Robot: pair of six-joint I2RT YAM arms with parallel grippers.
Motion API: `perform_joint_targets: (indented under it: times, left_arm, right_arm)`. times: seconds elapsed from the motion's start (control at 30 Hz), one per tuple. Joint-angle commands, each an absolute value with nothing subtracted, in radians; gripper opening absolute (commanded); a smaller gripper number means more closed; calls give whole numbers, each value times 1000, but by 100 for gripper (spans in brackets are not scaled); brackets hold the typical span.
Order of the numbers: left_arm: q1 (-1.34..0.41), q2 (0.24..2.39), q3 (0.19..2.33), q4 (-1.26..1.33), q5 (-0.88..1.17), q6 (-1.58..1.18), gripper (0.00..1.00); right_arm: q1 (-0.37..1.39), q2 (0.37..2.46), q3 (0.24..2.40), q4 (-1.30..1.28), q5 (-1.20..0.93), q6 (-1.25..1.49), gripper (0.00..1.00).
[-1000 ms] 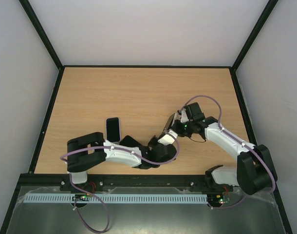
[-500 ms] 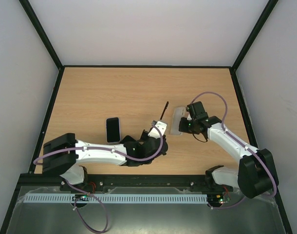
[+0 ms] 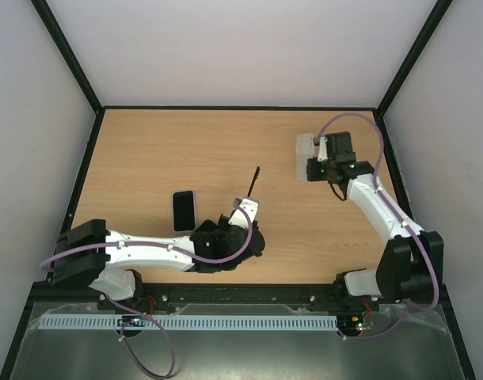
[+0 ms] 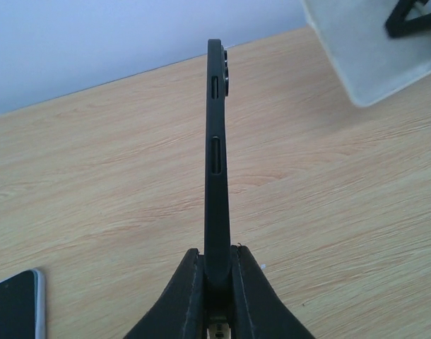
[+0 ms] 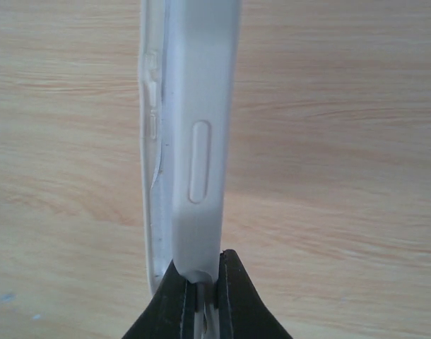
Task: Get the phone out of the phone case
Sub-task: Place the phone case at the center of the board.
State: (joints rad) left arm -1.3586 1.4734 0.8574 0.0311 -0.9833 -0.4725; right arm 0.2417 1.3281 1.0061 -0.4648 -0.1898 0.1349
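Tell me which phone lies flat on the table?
The silver-rimmed phone beside the left arm. The black phone is held on edge in the left tool.

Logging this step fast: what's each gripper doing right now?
Left gripper: jaws closed on the phone.
Right gripper: jaws closed on the case.

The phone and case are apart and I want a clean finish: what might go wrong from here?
The phone is pinched by one end only, edge-on; it may pivot or slip. The phone case is likewise clamped at one end and might flex loose. Lowering the left arm might hit the other phone lying nearby.
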Motion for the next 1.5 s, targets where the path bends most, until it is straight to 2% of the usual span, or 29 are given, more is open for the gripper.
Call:
perform_joint_targets:
  times: [0.0,0.07,0.27,0.63,0.83,0.9,0.97,1.07,1.2,1.43,1.47]
  left_arm:
    - [-1369,1428,839,-13,-1055,-551,3]
    - [-1370,1425,828,-24,-1063,-572,3]
    - [-1380,1442,817,-19,-1054,-604,2]
    - [-1392,1523,873,-10,-1012,-554,2]
    - [-1392,1537,892,12,-989,-496,3]
    - [-1390,1539,891,26,-979,-471,3]
    - [-1379,1544,895,35,-967,-443,3]
    - [-1343,1567,920,29,-955,-388,3]
    - [-1271,1639,1022,-39,-964,-312,3]
    - [-1171,1856,1285,-242,-1054,-218,2]
    - [-1158,1895,1327,-271,-1070,-212,2]
  right_arm:
    - [102,1400,1069,-525,-304,-149,2]
    - [28,1444,1105,-587,-401,-268,2]
    - [-145,1572,1165,-666,-459,-428,2]
    - [-275,1821,1274,-657,-500,-430,3]
    - [-310,1860,1361,-670,-401,-427,29]
    - [-333,1831,1365,-663,-394,-420,37]
    - [-338,1790,1359,-668,-374,-434,41]
    - [-338,1698,1320,-723,-439,-469,41]
    - [-336,1493,1173,-732,-627,-460,42]
    - [-327,1179,974,-605,-737,-254,43]
    - [-327,1130,940,-560,-740,-202,45]
